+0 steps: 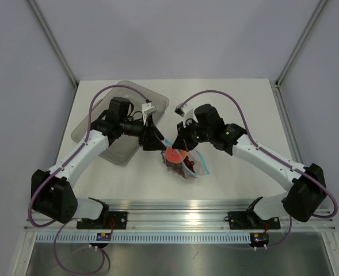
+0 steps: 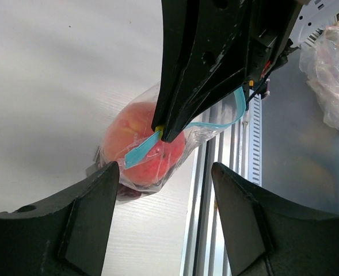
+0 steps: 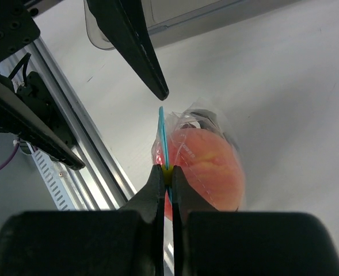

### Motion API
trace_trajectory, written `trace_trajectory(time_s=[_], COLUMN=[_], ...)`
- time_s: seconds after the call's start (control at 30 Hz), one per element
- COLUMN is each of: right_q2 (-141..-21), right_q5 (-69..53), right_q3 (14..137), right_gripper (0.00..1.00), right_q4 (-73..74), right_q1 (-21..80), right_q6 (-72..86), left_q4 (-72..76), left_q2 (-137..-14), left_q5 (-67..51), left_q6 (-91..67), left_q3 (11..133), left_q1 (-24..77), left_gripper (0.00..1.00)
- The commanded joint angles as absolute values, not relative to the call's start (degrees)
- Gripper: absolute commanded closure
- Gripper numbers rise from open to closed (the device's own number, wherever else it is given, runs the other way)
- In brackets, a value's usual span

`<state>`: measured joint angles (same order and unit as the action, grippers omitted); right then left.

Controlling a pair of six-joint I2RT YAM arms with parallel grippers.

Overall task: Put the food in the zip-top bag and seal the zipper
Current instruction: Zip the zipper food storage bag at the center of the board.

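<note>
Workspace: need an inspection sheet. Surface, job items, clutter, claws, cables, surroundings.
Surface: white table, bag held up between the two arms.
Job's things: peach and grapes inside the zip-top bag; zipper pinched, whether sealed unclear.
Clutter: grey tray behind the left arm; crumpled clear plastic past the rail.
Claws: left claw open beside the bag, holding nothing; right claw shut on the zipper.
Cables: purple cables looped over both arms, off the bag.
Surroundings: grey walls; aluminium rail at the near edge.
</note>
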<state>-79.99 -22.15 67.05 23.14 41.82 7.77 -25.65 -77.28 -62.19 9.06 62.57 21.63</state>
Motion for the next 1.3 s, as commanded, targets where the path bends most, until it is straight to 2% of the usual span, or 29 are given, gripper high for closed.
trace_trajectory(time_s=[0.0,0.57,0.6,0.73,0.8,0.93,1.0,1.27], right_q2=[-77.1,-77.3,-77.1,-76.6,-76.3,-75.7,-75.6,-76.6], right_q5=[-24.3,-26.8,-26.9,-26.6,-26.5,-26.5,-26.4,-27.6], right_q3=[71.2,72.4,72.2,72.0,71.8,71.2,70.9,71.0], right_gripper=[1.0,1.0,1.0,1.0,1.0,1.0,1.0,1.0], right_q4=[22.3,24.3,24.3,24.3,24.3,24.3,24.0,23.4], right_q1=[41.0,40.8,40.8,40.8,40.8,40.8,40.8,40.8], right_q6=[6.4,6.2,6.4,6.5,6.6,6.7,6.9,7.4], left_q4=[-25.7,-24.1,-23.9,-20.7,-17.7,-13.9,-13.3,-20.6], left_q2=[-78.4,-77.0,-76.7,-74.4,-71.7,-68.3,-67.7,-74.1], left_q5=[-63.9,-58.6,-57.6,-55.8,-55.8,-58.9,-58.0,-57.2], left_q6=[10.7,10.5,10.5,10.7,11.3,18.9,19.9,21.7], left_q3=[65.4,66.2,66.2,64.5,62.6,58.6,57.5,62.7], left_q1=[22.8,25.1,25.1,25.1,25.2,25.3,25.3,25.7], left_gripper=[0.32,0.38,0.44,0.55,0.55,0.45,0.44,0.41])
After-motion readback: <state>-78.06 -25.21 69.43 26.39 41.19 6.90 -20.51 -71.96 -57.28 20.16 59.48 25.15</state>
